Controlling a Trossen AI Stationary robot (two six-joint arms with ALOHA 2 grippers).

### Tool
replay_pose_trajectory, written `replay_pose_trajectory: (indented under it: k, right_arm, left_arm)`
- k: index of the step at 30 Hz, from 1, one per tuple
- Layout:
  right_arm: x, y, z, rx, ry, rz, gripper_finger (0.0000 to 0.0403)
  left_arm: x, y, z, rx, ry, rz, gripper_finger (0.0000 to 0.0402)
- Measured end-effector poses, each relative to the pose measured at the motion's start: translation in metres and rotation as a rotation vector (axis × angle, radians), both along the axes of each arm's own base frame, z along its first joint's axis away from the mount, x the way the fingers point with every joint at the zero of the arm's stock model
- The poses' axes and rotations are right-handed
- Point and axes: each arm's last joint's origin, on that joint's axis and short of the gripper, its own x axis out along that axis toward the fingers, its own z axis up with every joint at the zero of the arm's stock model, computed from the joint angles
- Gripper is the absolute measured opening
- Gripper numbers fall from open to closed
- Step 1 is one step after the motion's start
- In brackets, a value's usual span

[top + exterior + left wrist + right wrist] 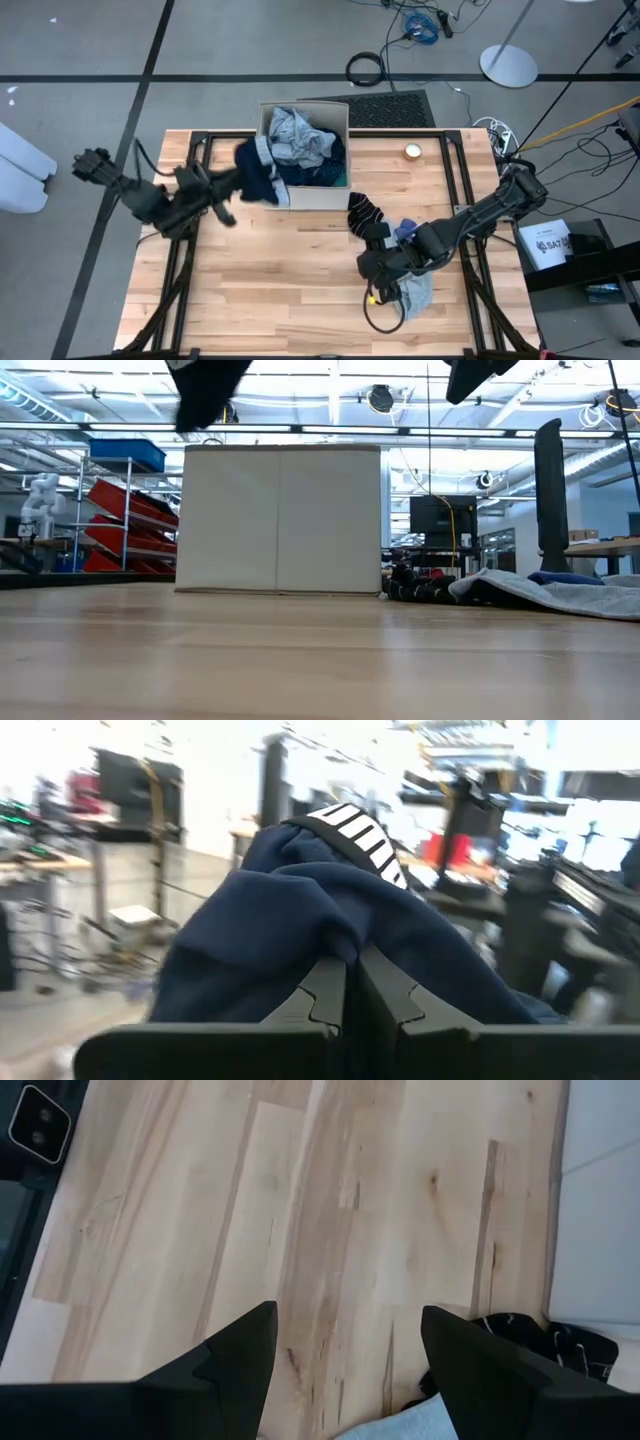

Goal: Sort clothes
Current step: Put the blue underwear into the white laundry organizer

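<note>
Your left gripper (350, 985) is clamped on the navy garment (258, 172), which hides most of its fingers at the beige box's (318, 197) left rim. The right gripper (345, 1350) hangs spread wide and empty over bare table (280, 290), with the grey garment (415, 292) and striped socks (365, 215) near it.

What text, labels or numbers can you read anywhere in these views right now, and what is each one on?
"SA7": white box on the floor, beyond the table's right edge, in the high view; any characters after that are too small to read.
White block marks on the black band of the navy garment clamped in the left gripper: a pattern, not readable as letters.
Beige box, table, socks: no text visible.
</note>
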Motion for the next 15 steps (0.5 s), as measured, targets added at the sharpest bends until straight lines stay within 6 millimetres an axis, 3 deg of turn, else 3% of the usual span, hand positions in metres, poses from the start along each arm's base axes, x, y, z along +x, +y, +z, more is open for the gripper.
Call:
replay_pose_trajectory:
  k: [7,15]
  right_arm:
    - [0.000,0.000,0.000,-0.001,-0.001,0.000,0.0235]
    - [0.002,0.000,0.001,-0.011,-0.017,0.021,0.0235]
  left_arm:
    - [0.003,0.034,0.015,0.044,-0.070,0.162,0.0015]
    - [0.026,0.071,0.025,0.025,-0.210,0.073,0.0015]
